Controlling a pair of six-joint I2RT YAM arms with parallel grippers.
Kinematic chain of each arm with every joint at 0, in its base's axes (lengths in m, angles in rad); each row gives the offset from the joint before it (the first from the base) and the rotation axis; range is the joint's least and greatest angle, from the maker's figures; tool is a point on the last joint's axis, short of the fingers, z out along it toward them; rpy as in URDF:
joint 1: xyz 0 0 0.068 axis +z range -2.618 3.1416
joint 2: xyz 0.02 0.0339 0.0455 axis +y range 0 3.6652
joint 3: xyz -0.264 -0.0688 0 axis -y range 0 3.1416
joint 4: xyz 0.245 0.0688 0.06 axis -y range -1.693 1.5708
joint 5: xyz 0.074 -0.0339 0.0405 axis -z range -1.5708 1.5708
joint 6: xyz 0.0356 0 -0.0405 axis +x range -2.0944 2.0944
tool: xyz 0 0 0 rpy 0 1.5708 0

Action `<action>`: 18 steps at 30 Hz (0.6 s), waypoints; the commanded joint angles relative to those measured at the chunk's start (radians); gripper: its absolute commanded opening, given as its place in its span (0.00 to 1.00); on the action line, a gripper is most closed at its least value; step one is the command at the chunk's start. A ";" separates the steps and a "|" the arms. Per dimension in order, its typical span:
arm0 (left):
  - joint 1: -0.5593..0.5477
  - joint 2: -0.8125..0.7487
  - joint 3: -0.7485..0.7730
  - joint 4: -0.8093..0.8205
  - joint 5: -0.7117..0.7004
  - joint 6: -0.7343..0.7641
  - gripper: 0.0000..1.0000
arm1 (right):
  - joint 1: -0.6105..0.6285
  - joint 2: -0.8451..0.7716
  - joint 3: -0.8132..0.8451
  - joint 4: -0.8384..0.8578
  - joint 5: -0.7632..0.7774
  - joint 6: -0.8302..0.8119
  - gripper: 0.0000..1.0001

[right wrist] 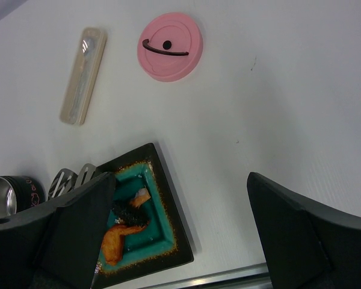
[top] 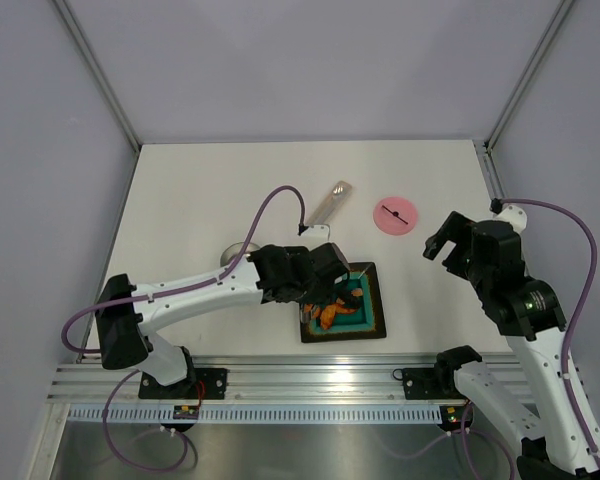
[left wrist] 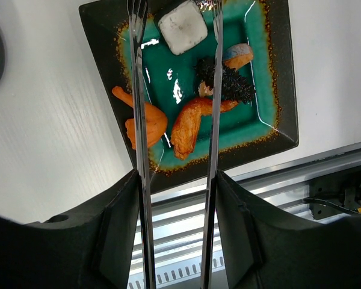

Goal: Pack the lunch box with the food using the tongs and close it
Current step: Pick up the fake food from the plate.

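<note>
The tongs [left wrist: 138,72] sit between the fingers of my left gripper [left wrist: 176,180], which is shut on them. Their two arms stand apart and reach over the teal plate [left wrist: 283,120]. The tips flank a white square piece [left wrist: 182,26]. Other food on the plate is three orange chunks [left wrist: 145,123] [left wrist: 189,125] and a dark piece [left wrist: 231,81]. The lunch box [right wrist: 9,194] stands left of the plate, partly hidden by the left arm [top: 242,250]. Its pink lid [top: 395,216] lies flat at the back right. My right gripper [top: 445,240] hovers open and holds nothing.
A flat beige case with a silvery utensil [top: 330,203] lies behind the plate, left of the lid. The aluminium rail [top: 310,380] runs along the table's near edge, just below the plate. Grey walls enclose the table on three sides.
</note>
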 commanded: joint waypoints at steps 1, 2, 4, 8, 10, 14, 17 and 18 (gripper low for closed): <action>-0.006 -0.021 0.004 0.027 -0.041 -0.042 0.54 | 0.000 -0.016 0.016 0.000 -0.009 -0.007 0.99; -0.006 -0.020 0.003 0.031 -0.038 -0.041 0.56 | 0.000 -0.017 0.015 0.001 -0.009 -0.009 0.99; -0.008 -0.014 0.000 0.040 -0.031 -0.044 0.57 | 0.002 -0.024 0.012 0.000 -0.012 -0.007 0.99; -0.014 -0.001 0.006 0.038 -0.026 -0.047 0.57 | 0.000 -0.033 0.008 -0.003 -0.010 -0.012 0.99; -0.014 0.007 0.007 0.037 -0.020 -0.050 0.57 | 0.000 -0.037 0.005 -0.003 -0.009 -0.015 0.99; -0.028 0.042 0.010 0.037 -0.009 -0.056 0.57 | 0.002 -0.042 0.001 -0.003 -0.010 -0.018 0.99; -0.042 0.067 0.020 0.026 -0.018 -0.064 0.57 | 0.000 -0.044 -0.004 -0.003 -0.010 -0.020 0.99; -0.046 0.082 0.029 0.014 -0.027 -0.069 0.57 | 0.002 -0.044 -0.005 -0.003 -0.010 -0.023 1.00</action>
